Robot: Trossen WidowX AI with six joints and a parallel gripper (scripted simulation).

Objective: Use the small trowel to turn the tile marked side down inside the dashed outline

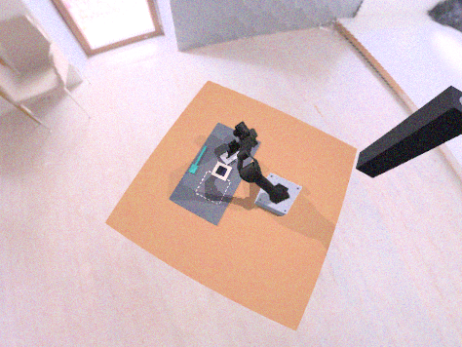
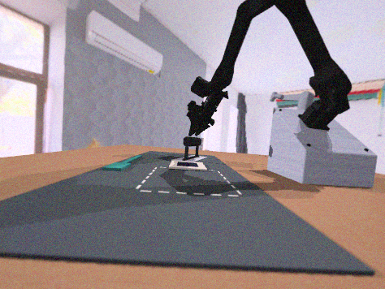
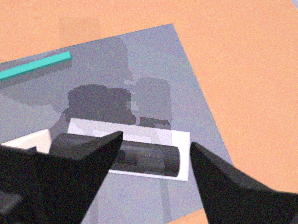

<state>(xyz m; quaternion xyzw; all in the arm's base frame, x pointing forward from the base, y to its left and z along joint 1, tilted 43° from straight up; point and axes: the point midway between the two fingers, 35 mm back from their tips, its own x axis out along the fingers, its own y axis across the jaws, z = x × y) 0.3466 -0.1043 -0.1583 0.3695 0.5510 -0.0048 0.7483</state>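
The cream tile point(image 1: 221, 171) point(image 2: 188, 164) point(image 3: 36, 141) lies flat with its dark square facing up, at the far edge of the dashed outline point(image 2: 164, 192). The small trowel point(image 1: 228, 157) point(image 2: 192, 141) point(image 3: 150, 159) lies behind the tile, its flat white blade low beside it and its black handle raised on two posts. My gripper point(image 2: 195, 134) point(image 3: 156, 141) is open and tilted just above the handle. In the wrist view the handle runs along the line between the fingertips, its left part passing behind the left finger. No contact shows.
A teal flat-ended tool point(image 1: 198, 162) point(image 2: 122, 164) point(image 3: 37, 65) lies along the mat's left side. The grey mat point(image 1: 210, 212) point(image 2: 122, 235) point(image 3: 150, 55) lies on the orange table point(image 1: 244, 263). The arm's pale base point(image 1: 293, 187) point(image 2: 341, 166) stands to the right of the mat.
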